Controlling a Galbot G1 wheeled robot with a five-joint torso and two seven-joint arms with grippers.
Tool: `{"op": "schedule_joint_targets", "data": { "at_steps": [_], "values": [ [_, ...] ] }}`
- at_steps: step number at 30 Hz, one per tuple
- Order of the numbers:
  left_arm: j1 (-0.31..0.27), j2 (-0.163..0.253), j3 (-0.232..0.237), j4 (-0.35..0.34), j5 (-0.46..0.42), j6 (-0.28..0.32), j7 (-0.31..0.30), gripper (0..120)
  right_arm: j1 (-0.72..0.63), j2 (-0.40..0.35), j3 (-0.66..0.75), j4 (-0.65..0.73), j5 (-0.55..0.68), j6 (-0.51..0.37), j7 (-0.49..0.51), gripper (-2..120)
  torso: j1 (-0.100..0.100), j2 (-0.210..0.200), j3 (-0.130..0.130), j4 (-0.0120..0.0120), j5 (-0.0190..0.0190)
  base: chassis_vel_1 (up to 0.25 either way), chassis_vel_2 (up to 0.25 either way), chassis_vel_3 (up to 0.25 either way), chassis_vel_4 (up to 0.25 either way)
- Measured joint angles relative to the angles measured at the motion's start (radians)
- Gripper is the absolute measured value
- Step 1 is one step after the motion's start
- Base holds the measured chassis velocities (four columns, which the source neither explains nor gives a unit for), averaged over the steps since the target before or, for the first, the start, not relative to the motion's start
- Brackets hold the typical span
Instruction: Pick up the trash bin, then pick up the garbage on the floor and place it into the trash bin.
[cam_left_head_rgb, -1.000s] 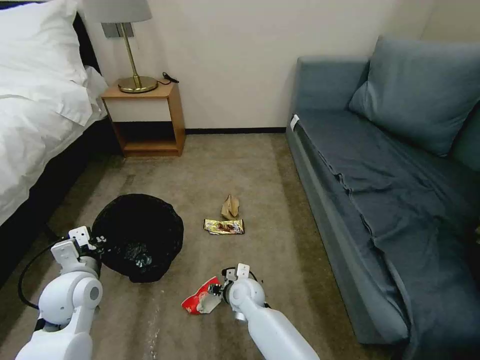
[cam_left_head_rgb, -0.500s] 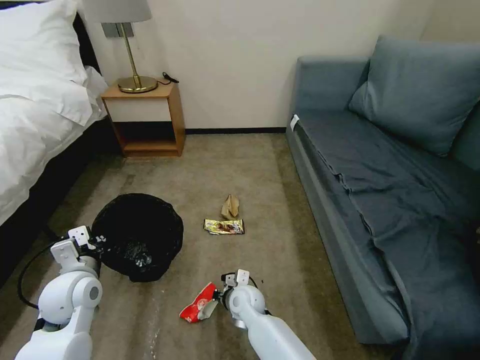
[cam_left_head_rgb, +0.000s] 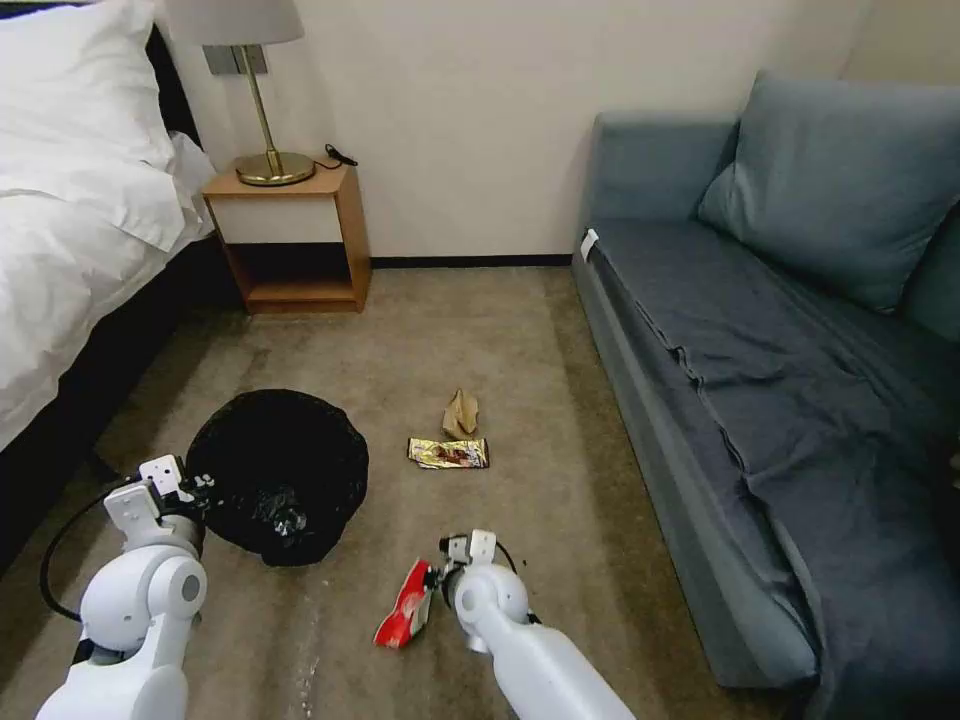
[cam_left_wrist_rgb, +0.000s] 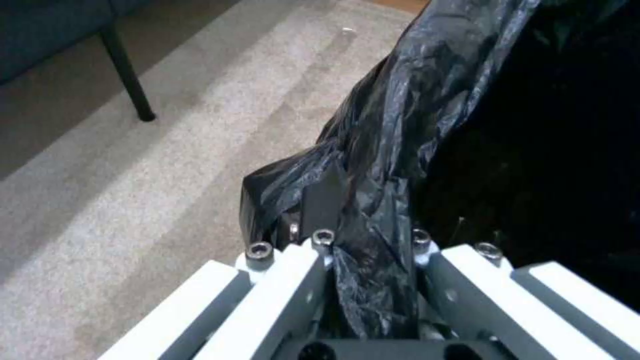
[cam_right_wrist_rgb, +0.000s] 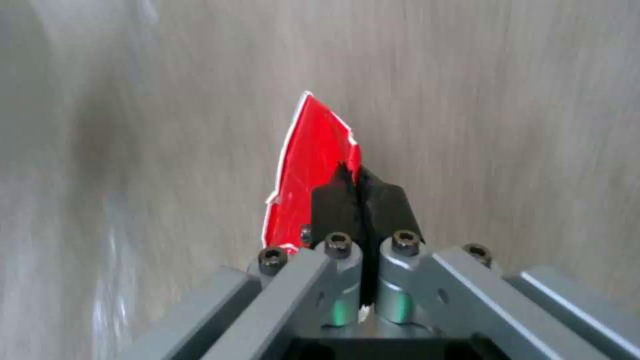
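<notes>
The trash bin (cam_left_head_rgb: 280, 475), wrapped in its black liner bag (cam_left_wrist_rgb: 400, 125), is at the lower left of the head view, and my left gripper (cam_left_head_rgb: 195, 487) is shut on its rim, one dark pad (cam_left_wrist_rgb: 323, 200) pressed against the bag. My right gripper (cam_left_head_rgb: 430, 580) is shut on a red-and-white snack packet (cam_left_head_rgb: 403, 604), which hangs edge-on just above the carpet; in the right wrist view the packet (cam_right_wrist_rgb: 307, 165) sticks out past the closed pads (cam_right_wrist_rgb: 387, 210). On the floor farther ahead lie a shiny gold wrapper (cam_left_head_rgb: 448, 453) and a tan paper wad (cam_left_head_rgb: 461, 412).
A bed (cam_left_head_rgb: 70, 230) runs along the left, with a wooden nightstand (cam_left_head_rgb: 290, 240) and a lamp (cam_left_head_rgb: 262, 120) against the wall. A blue-grey sofa (cam_left_head_rgb: 780, 370) lines the right side. Open carpet lies between them.
The right gripper has closed on the red packet and lifted it a little off the floor. Left gripper and bin shifted very slightly.
</notes>
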Motion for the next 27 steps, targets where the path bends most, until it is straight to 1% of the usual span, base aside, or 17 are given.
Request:
{"op": "schedule_joint_targets", "data": {
  "at_steps": [1,2,3,4,6,8,9,10,12,13,14,18,22,27],
  "values": [
    [-0.005,0.005,-0.001,0.009,0.0,-0.004,0.005,1,0.028,0.0,-0.02,0.027,-0.047,0.039,-0.013,0,0.0,0.0,0.0,-0.0001,0.0001,0.0,0.0,0.0,0.0],
    [-0.005,0.005,-0.001,0.009,0.0,-0.004,0.005,1,0.028,0.0,-0.02,0.027,-0.047,0.039,-0.013,0,0.0,0.0,0.0,-0.0001,0.0001,0.0,0.0,0.0,0.0],
    [-0.008,0.008,-0.002,0.017,0.0,-0.009,0.01,1,0.068,0.0,-0.044,0.06,-0.086,0.078,-0.022,0,0.0,0.0,0.0,0.0,0.0001,0.0,0.0,0.0,0.0],
    [-0.01,0.008,-0.002,0.023,0.0,-0.011,0.014,1,0.119,0.0,-0.073,0.087,-0.097,0.106,-0.024,0,0.0,0.0,0.0,0.0001,0.0,0.0,0.0,0.0,0.0],
    [-0.011,0.008,-0.002,0.025,0.0,-0.011,0.014,1,0.139,0.0,-0.083,0.095,-0.099,0.116,-0.024,0,0.0,0.0,0.0,0.0002,0.0,0.0,0.0,0.0,0.0],
    [-0.014,0.004,-0.001,0.019,-0.001,-0.012,0.015,1,0.254,-0.023,-0.148,0.116,-0.113,0.179,-0.026,0,0.0,0.0,0.0,0.0004,0.0002,0.0,0.0,0.0,0.0],
    [-0.014,0.004,-0.001,0.019,-0.001,-0.012,0.015,1,0.254,-0.023,-0.148,0.116,-0.113,0.179,-0.026,0,0.0,0.0,0.0,0.0004,0.0002,0.0,0.0,0.0,0.0],
    [-0.01,0.0,0.0,0.01,-0.001,-0.012,0.015,1,0.293,-0.04,-0.18,0.116,-0.125,0.2,-0.033,0,0.0,0.0,0.0,0.0001,0.0001,0.0,0.0,0.0,0.0],
    [-0.008,-0.001,0.001,0.007,-0.002,-0.011,0.014,1,0.313,-0.047,-0.196,0.116,-0.133,0.213,-0.038,0,0.0,0.0,0.0,0.0002,0.0001,0.0,0.0,0.0,0.0],
    [-0.004,-0.005,0.001,-0.001,-0.003,-0.01,0.014,1,0.356,-0.063,-0.233,0.115,-0.149,0.24,-0.044,0,0.0,0.0,0.0,-0.0002,0.0001,0.0,0.0,0.0,0.0],
    [-0.003,-0.007,-0.001,-0.002,-0.003,-0.01,0.014,1,0.381,-0.068,-0.264,0.116,-0.151,0.25,-0.045,0,0.0,0.0,0.0,-0.0001,0.0002,0.0,0.0,0.0,0.0],
    [-0.001,-0.007,-0.005,-0.002,-0.003,-0.009,0.014,1,0.404,-0.069,-0.291,0.123,-0.15,0.253,-0.041,0,0.0,0.0,0.0,0.0001,0.0001,0.0,0.0,0.0,0.0],
    [0.009,-0.005,-0.014,0.004,-0.004,-0.01,0.013,1,0.452,-0.041,-0.35,0.153,-0.126,0.245,-0.011,0,0.0,0.0,0.0,0.0001,0.0001,0.0,0.0,0.0,0.0],
    [0.009,-0.002,-0.016,0.008,-0.004,-0.011,0.014,1,0.478,-0.025,-0.375,0.179,-0.096,0.226,0.009,0,0.0,0.0,0.0,0.0002,0.0001,0.0,0.0,0.0,0.0]
  ]
}}
